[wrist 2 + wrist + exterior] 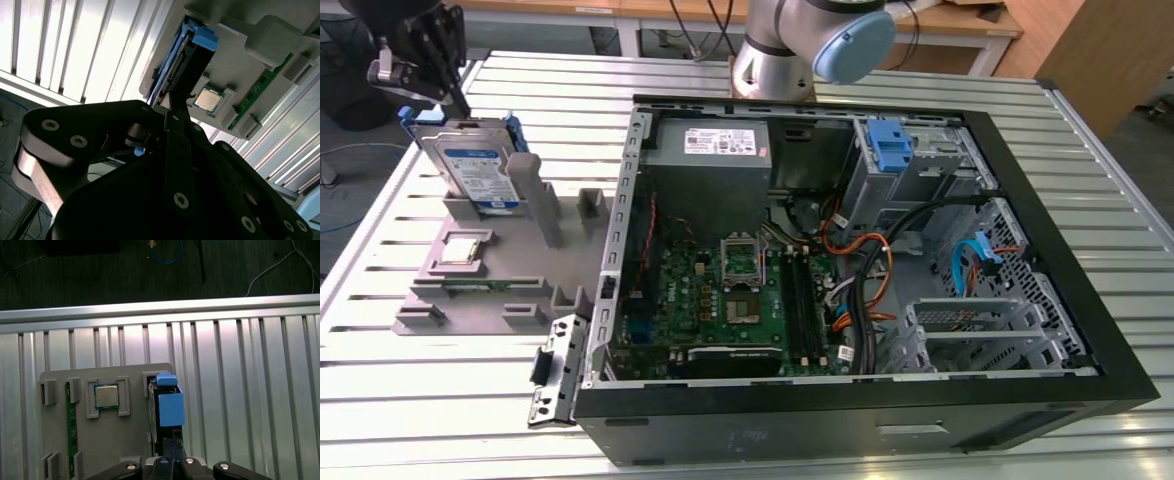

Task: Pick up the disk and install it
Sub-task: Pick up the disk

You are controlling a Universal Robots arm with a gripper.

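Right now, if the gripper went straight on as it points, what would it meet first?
Probably the disk, standing on edge in the grey fixture: the gripper points at its upper edge. The gap is hard to judge.

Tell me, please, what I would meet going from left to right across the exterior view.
disk → grey power-supply box → blue latch piece → blue cable
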